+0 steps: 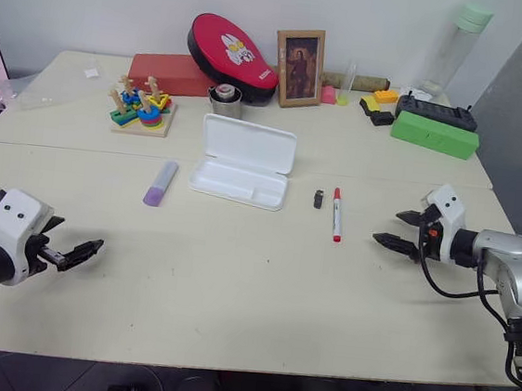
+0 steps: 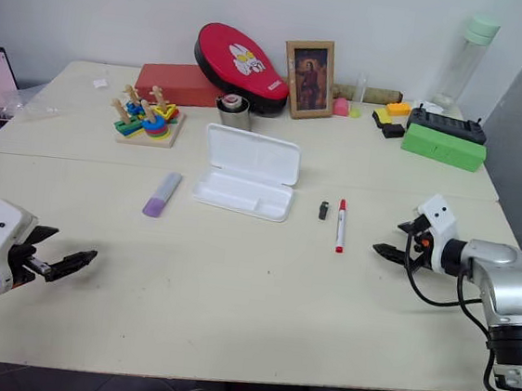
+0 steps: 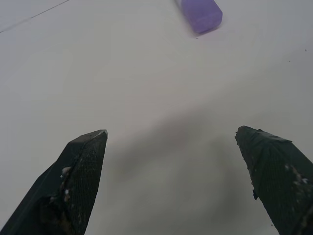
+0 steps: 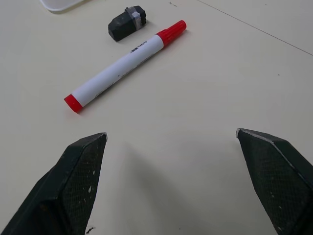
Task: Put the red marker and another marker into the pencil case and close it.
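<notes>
Right wrist view: slim white red-capped marker (image 4: 124,59) lies at upper centre, right gripper (image 4: 171,147) fingers apart, empty.
Left gripper (image 1: 73,253): fingers apart, empty.

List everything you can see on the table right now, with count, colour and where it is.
pencil case: 1, white, lid open, table centre
red marker: 1, white with red cap, right of the case
small black object: 1, beside the red marker
lilac marker: 1, left of the case
stacking toy: 1, multicoloured, back left
red box: 1, back
red oval case: 1, back
metal cup: 1, behind the pencil case
picture frame: 1, wooden, back
green box: 1, back right
bottle: 1, clear, green cap, back right
left claw: open, empty
right claw: open, empty
</notes>
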### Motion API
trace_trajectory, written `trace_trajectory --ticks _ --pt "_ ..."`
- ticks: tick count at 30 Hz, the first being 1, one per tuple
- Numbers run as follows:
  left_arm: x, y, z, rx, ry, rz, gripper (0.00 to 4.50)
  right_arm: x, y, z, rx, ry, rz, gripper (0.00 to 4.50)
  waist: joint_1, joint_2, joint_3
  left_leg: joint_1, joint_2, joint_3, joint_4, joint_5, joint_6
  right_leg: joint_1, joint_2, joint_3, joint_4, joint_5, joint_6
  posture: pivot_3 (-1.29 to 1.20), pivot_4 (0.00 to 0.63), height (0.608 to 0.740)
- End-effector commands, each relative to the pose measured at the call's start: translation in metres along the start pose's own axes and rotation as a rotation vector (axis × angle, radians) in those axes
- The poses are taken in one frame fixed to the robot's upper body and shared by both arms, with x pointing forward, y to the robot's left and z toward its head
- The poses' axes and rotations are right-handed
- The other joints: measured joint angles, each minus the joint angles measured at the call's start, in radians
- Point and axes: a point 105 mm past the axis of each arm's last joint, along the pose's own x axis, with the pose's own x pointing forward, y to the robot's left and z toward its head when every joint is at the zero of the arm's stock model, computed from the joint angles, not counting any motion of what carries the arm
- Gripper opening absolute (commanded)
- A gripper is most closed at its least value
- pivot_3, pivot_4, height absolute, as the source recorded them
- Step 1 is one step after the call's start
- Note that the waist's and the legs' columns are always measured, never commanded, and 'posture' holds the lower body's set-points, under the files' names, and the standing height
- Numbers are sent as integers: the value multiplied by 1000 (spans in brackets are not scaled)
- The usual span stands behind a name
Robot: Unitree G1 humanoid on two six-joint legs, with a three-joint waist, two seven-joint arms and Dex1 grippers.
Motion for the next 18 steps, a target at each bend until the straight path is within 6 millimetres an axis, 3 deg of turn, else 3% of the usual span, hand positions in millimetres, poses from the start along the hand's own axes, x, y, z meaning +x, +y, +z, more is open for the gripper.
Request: trace_trajectory --ticks 1,10,13,16,18 --pt "-1 1 15 31 -46 -9 4500 -4 4 9 -30 -29 13 4458 0 0 0 0 0 0 0 0 0 0 0 0 0 0 0 0 150 740" --pt "2 0 15 36 -50 -11 4500 -7 2 12 -41 -31 5 4458 0 0 0 0 0 0 0 0 0 0 0 0 0 0 0 0 150 740" --pt "3 4 30 5 -139 11 4500 -3 1 21 -59 -57 -3 4458 0 0 0 0 0 0 0 0 0 0 0 0 0 0 0 0 150 740" --pt "11 -8 50 -19 -225 -43 4500 12 20 45 -106 -122 74 4458 -1 0 0 0 0 0 1 0 0 0 0 0 1 0 0 0 150 740" --pt "17 -17 65 -38 -292 -79 4500 32 41 62 -169 -147 146 4458 -5 0 0 0 1 0 1 0 0 0 1 0 1 1 1 0 150 740"
